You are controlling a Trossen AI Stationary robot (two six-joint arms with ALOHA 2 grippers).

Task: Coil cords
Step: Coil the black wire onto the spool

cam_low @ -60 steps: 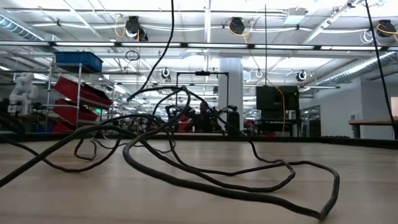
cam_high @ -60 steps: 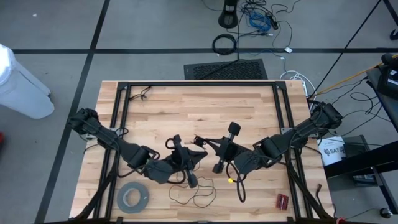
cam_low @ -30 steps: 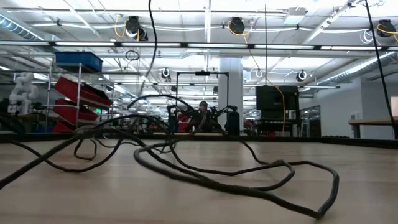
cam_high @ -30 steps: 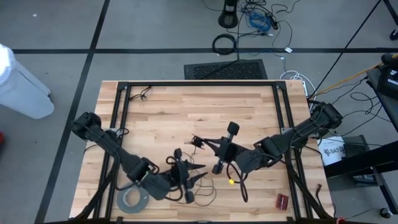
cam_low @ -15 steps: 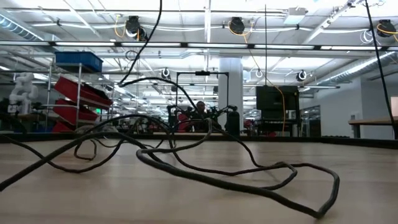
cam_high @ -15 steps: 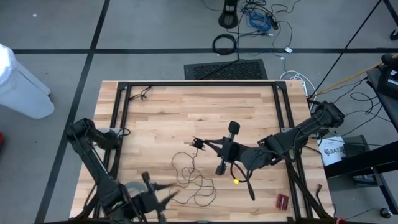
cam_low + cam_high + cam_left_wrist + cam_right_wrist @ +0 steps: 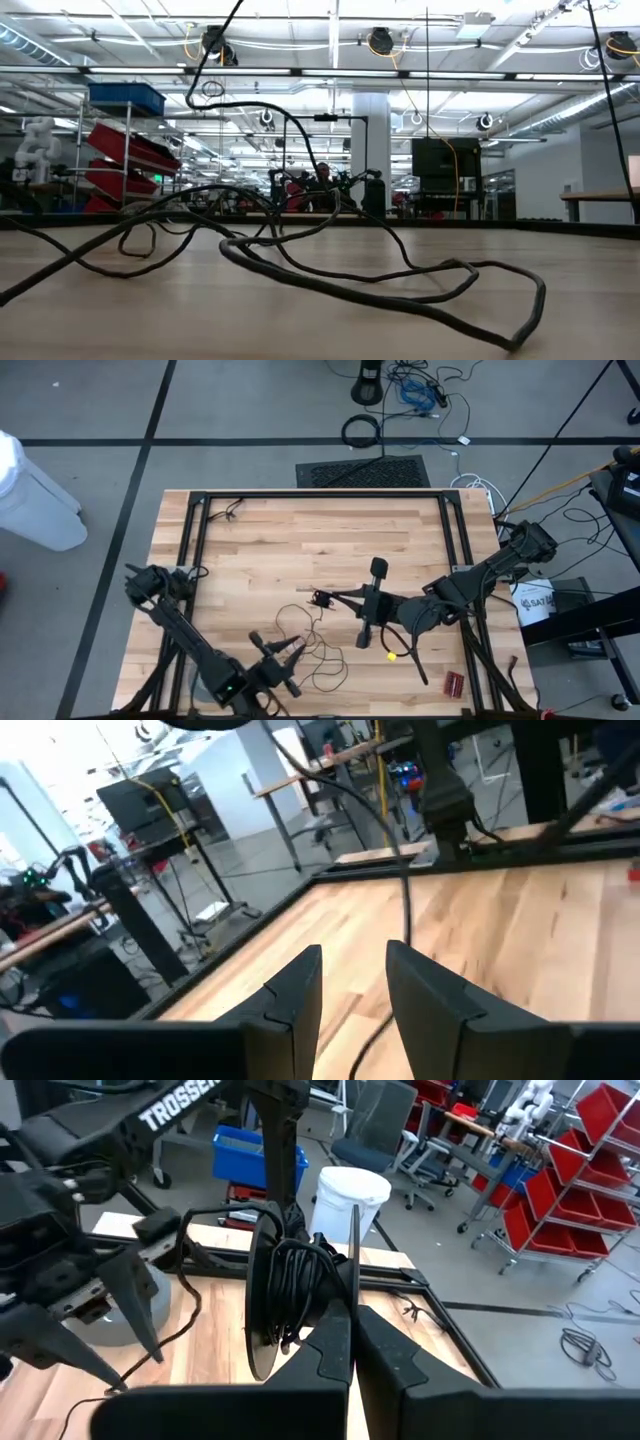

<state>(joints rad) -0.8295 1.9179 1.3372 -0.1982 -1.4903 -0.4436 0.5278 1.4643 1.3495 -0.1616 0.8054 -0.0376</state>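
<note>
The cord is a thin dark wire. Part of it is wound on a small black spool (image 7: 322, 598) (image 7: 290, 1295), and the rest lies in loose loops (image 7: 315, 660) (image 7: 330, 280) on the wooden table near its front edge. My right gripper (image 7: 328, 598) (image 7: 350, 1325) is shut on the spool above the table's middle. My left gripper (image 7: 283, 652) (image 7: 350, 975) is at the near left, pointing level, with its fingers apart. A strand of the wire (image 7: 405, 900) runs through the gap between them. I cannot tell whether it touches a finger. My right gripper pinches the rim of one thin flange of the spool (image 7: 353, 1275) between its two fingers. The fingers come level from the table's right. The spool stands on edge, lifted clear of the table, and the wound wire (image 7: 300, 1290) sits between its two flanges.
A grey tape roll (image 7: 140, 1315) lies at the near left, under my left arm. A small red item (image 7: 455, 682) lies at the near right corner. Black frame rails (image 7: 200, 560) run along both sides of the table. The table's far half is bare wood (image 7: 320, 530).
My left gripper has swung from near the spool toward the table's near left corner, sunk and rolled, then come partway back toward the loose loops. The raised strand in the low view has bent into a higher arch. My right gripper has kept the spool almost still.
</note>
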